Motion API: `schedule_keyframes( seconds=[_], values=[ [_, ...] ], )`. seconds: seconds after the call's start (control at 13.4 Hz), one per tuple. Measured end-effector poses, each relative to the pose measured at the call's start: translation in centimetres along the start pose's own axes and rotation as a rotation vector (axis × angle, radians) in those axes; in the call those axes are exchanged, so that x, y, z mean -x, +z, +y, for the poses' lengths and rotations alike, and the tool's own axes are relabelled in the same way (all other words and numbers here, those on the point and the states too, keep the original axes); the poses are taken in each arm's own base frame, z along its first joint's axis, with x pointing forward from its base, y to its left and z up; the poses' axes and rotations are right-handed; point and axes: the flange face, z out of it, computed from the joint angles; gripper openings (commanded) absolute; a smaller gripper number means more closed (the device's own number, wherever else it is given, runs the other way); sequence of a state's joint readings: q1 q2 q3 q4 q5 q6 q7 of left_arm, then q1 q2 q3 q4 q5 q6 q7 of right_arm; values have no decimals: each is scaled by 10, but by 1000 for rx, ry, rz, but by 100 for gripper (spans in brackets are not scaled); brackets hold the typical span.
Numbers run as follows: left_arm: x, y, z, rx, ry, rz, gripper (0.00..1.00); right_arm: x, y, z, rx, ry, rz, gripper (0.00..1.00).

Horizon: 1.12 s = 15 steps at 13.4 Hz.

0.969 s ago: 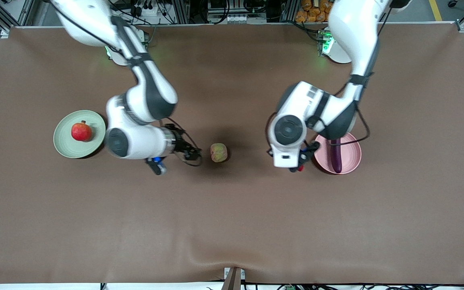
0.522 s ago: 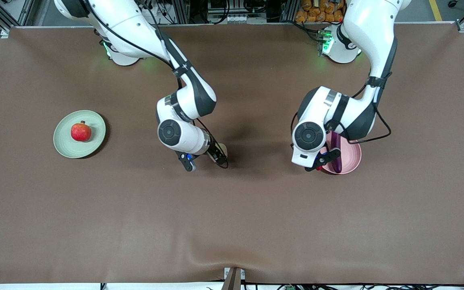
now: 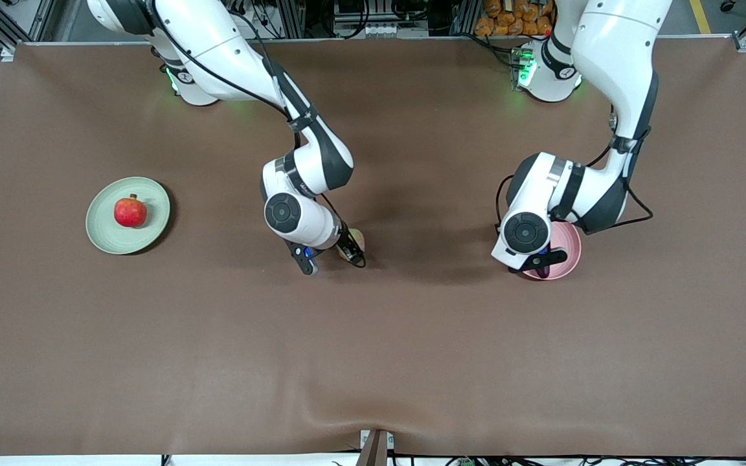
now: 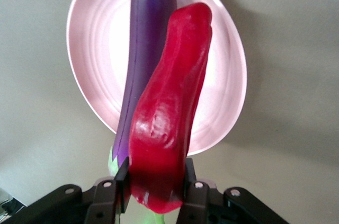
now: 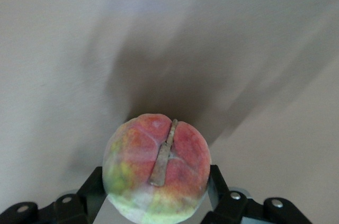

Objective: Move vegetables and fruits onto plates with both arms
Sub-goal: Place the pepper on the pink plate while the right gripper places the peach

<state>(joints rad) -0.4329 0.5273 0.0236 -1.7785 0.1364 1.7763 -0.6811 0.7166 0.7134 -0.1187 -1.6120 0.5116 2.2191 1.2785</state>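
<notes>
- The right pincer (image 5: pixel 156 203) is down at the counter's (image 3: pixel 373 362) middle, its fingers (image 5: pixel 92 189) set against both sides of the lumpy yellowish-pink fruit (image 5: pixel 157 168), which sits on the counter; whether the grip is firm cannot be told.
- The left pincer (image 4: pixel 156 187) is clamped on the red chili pepper (image 4: pixel 169 113) and hangs over the pink plate (image 3: pixel 567 243) at the left arm's end.
- The purple eggplant (image 4: pixel 145 60) already lies in that pink plate, directly under the pepper.
- The red pomegranate-like fruit (image 3: pixel 130 211) rests in the pale green plate (image 3: pixel 98 226), near the right arm's end and well apart from the right pincer.
- Risk, as a judgement: the round fruit could roll or slip out if the right fingers do not seat evenly on its lumpy skin before lifting.
- Risk: the pepper, let go over the eggplant, could land on it and slide over the shallow rim.
- Open room: the counter nearer the front camera is bare and wide; the stretch between the yellowish-pink fruit and the green plate holds nothing, so the carry looks unobstructed.
- Both plates sit well in from the counter's edges.
</notes>
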Motion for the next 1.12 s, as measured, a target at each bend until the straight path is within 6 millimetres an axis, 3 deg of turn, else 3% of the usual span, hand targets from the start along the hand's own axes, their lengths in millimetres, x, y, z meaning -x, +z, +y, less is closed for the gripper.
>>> schedule_keyframes(
  seconds=[0.07, 0.15, 0.3, 0.37, 0.52, 0.6, 0.67, 0.82, 0.97, 1.12],
  values=[
    [1, 6, 5, -7, 7, -7, 100, -11, -11, 7, 75, -33, 6, 0],
    [1, 11, 9, -12, 13, -10, 100, -25, -31, 17, 155, -82, 3, 0],
    [3, 12, 14, -15, 20, -9, 100, -74, -89, 46, 290, -195, -36, 0],
    [2, 9, 13, -11, 23, -4, 100, -110, -119, 66, 332, -259, -66, 0],
    [0, -7, 9, 7, 60, 18, 100, -183, -161, 114, 356, -389, -117, 0],
    [1, -22, 4, 19, 77, 34, 100, -218, -174, 142, 357, -453, -132, 0],
    [5, -46, -3, 36, 94, 59, 100, -259, -186, 177, 357, -522, -154, 0],
    [12, -97, -23, 66, 154, 106, 100, -321, -199, 233, 344, -634, -195, 0],
    [17, -148, -62, 107, 191, 158, 100, -374, -211, 288, 319, -736, -232, 0],
    [20, -187, -115, 174, 199, 205, 100, -412, -221, 334, 313, -792, -247, 0]
  ],
)
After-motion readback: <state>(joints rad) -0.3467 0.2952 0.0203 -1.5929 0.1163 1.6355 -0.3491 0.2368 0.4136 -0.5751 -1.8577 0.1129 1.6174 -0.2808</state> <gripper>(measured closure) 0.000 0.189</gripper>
